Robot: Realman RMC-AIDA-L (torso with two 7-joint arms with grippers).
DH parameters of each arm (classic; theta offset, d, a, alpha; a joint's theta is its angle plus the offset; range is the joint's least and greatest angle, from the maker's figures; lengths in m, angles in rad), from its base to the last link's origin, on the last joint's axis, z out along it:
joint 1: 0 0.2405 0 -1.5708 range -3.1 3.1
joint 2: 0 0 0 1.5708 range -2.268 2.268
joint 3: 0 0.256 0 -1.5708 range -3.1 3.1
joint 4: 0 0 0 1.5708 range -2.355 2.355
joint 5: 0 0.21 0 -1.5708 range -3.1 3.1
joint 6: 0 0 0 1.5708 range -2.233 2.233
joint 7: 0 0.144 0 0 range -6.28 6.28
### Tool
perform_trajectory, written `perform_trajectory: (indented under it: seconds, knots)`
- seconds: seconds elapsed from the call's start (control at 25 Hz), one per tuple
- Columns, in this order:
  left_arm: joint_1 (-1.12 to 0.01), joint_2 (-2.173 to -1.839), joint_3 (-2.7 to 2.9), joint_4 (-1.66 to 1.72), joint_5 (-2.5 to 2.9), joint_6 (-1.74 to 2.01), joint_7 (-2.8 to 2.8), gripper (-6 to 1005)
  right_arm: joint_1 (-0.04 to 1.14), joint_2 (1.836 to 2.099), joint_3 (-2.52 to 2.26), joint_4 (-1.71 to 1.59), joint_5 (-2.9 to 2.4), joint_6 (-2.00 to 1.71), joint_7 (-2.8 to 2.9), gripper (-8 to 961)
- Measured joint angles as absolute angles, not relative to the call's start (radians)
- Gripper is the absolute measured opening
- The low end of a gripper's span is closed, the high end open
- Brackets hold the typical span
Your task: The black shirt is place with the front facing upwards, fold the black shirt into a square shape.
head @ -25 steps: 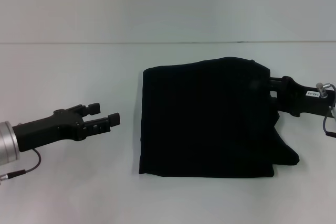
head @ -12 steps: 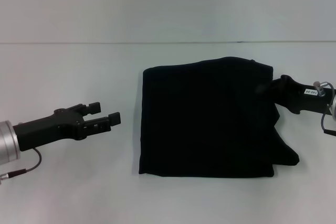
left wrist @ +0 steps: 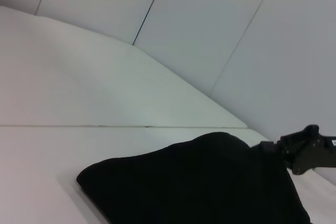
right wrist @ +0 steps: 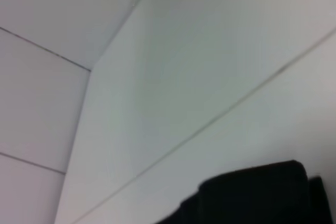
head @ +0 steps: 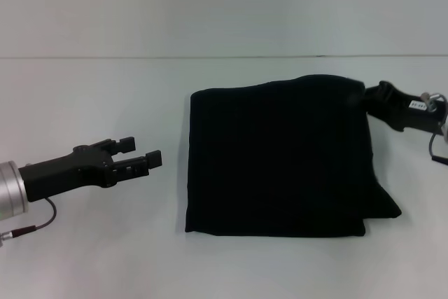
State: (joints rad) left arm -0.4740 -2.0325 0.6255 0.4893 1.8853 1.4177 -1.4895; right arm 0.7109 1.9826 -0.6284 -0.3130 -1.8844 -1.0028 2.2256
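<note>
The black shirt [head: 276,159] lies folded into a rough square in the middle of the white table, plain black side up; no lettering or neck label shows. A small flap sticks out at its near right corner [head: 385,208]. My right gripper [head: 365,97] is at the shirt's far right corner and looks shut on the cloth edge there; it also shows in the left wrist view [left wrist: 269,146]. My left gripper [head: 140,152] is open and empty, hovering left of the shirt, clear of it. The shirt also shows in the left wrist view [left wrist: 199,182] and the right wrist view [right wrist: 252,192].
The white table [head: 105,89] spreads all around the shirt. A seam line [head: 140,57] runs across its far side, with a pale wall behind.
My right gripper closed at the shirt's far right corner and moved up and back, drawing that corner with it and straightening the right edge. The left arm has not moved.
</note>
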Motion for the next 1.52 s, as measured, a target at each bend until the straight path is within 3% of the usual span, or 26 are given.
perform_trajectory:
  seconds: [0.28, 0.6, 1.0, 1.24, 1.44, 1.52]
  knots:
    - [-0.474, -2.035, 0.626, 0.489, 1.887, 1.414, -1.489, 905, 0.7, 1.984, -0.631, -0.33, -1.877, -0.935, 2.217, 11]
    - [-0.475, -2.04, 0.63, 0.488, 1.887, 1.414, -1.489, 905, 0.699, 2.011, -0.643, -0.321, -1.878, -0.849, 2.189, 12]
    - [-0.478, -2.047, 0.618, 0.475, 1.881, 1.369, -1.499, 905, 0.648, 2.013, -0.623, -0.343, -1.865, -0.88, 2.154, 22]
    - [-0.487, -2.056, 0.605, 0.461, 1.857, 1.346, -1.496, 904, 0.599, 1.997, -0.578, -0.366, -1.828, -0.905, 2.116, 193]
    - [-0.488, -2.066, 0.599, 0.455, 1.83, 1.335, -1.49, 904, 0.617, 1.96, -0.565, -0.365, -1.825, -0.882, 2.119, 436]
    - [-0.488, -2.071, 0.593, 0.453, 1.828, 1.331, -1.487, 904, 0.643, 1.952, -0.575, -0.355, -1.828, -0.868, 2.122, 599]
